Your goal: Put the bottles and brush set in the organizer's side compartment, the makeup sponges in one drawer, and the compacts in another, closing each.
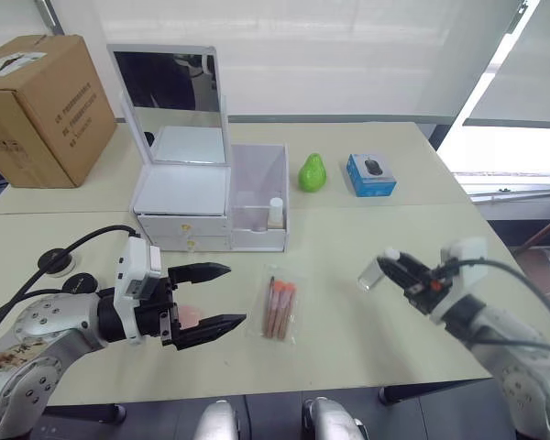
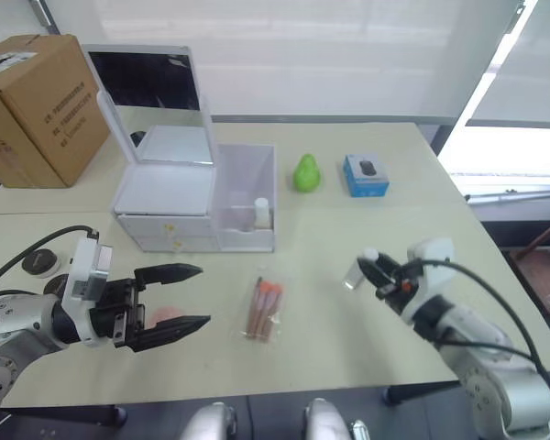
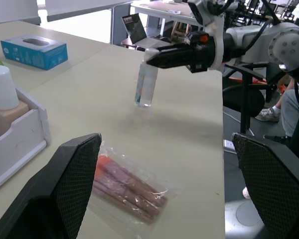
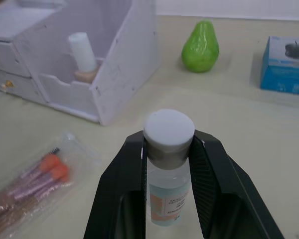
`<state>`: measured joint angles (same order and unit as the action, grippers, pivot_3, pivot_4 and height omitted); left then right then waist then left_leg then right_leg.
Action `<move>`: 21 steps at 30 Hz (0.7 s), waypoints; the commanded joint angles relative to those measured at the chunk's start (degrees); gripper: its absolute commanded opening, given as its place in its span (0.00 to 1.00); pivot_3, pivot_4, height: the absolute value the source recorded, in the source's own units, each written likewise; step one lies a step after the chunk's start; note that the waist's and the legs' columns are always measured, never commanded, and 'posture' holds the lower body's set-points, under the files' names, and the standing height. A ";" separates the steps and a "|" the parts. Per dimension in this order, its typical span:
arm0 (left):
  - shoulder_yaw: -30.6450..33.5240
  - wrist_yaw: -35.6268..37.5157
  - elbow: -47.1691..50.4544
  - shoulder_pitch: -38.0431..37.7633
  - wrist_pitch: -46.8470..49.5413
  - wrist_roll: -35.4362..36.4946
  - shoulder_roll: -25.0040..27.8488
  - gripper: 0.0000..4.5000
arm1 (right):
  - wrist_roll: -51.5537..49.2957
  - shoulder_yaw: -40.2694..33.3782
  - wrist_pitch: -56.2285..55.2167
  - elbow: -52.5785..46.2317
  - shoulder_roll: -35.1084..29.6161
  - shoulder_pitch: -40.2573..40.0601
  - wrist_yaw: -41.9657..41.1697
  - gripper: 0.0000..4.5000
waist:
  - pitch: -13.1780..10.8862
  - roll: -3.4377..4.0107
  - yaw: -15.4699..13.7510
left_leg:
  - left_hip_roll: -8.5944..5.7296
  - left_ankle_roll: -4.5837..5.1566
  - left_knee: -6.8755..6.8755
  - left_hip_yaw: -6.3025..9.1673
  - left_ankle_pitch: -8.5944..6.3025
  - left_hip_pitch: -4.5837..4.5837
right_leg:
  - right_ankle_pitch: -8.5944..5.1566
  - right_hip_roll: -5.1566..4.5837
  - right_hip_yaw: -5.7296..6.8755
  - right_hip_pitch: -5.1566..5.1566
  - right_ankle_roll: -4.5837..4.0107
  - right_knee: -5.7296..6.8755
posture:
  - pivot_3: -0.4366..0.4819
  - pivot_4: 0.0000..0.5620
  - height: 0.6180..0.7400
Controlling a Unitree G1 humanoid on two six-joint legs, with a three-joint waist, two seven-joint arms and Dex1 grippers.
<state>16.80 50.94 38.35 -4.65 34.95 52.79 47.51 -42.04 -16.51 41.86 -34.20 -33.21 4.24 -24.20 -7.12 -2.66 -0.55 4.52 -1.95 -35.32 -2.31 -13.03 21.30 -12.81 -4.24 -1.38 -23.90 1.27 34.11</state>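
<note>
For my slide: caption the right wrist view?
Right hand grips a clear bottle near the organizer.

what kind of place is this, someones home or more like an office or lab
Probably an office or lab workspace, not a home. Plain desks are pushed together, with a cardboard box on one. The left wrist view shows another desk with a laptop and a seated person's leg behind the right gripper.

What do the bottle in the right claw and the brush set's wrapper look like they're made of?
The bottle looks like clear plastic or glass, since the table shows through its body; its matte white cap is probably plastic. The brush set sits in a thin clear film pouch, glossy and wrinkled.
</note>
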 commanded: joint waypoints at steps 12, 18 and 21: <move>0.50 -18.03 3.27 -6.40 -11.31 -14.35 -16.37 1.00 | 8.52 23.34 1.23 26.59 10.29 46.54 -3.28 0.20 | 0.09 -0.04 0.60 | -0.16 0.14 -0.02 0.78 0.05 -0.13 | 0.19 0.91 -1.03 0.19 -0.38 0.01 | 0.48 0.27 0.94; -0.44 -24.34 7.43 -4.08 -9.78 -15.74 -18.07 1.00 | 15.92 28.05 -5.15 40.89 16.72 54.38 -8.43 0.20 | 0.09 -0.03 0.54 | -0.16 0.18 -0.25 0.77 0.07 -0.06 | 0.30 0.95 -1.08 0.21 -0.46 0.14 | 0.48 0.27 0.94; -0.36 -26.17 8.64 -2.91 -8.32 -15.11 -17.53 1.00 | 18.96 29.37 -7.74 45.74 19.32 55.71 -10.27 0.20 | 0.09 -0.03 0.66 | -0.16 0.18 -0.33 0.77 0.07 -0.04 | 0.31 0.94 -1.07 0.23 -0.46 0.14 | 0.48 0.27 0.94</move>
<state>16.07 25.92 44.50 -8.44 26.50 37.18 29.49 -24.32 13.04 36.61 10.87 -14.36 58.24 -33.47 -7.03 -2.69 0.11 4.37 -1.78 -35.68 -1.54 -12.96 21.26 -12.50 -3.29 -2.46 -23.66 0.82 34.28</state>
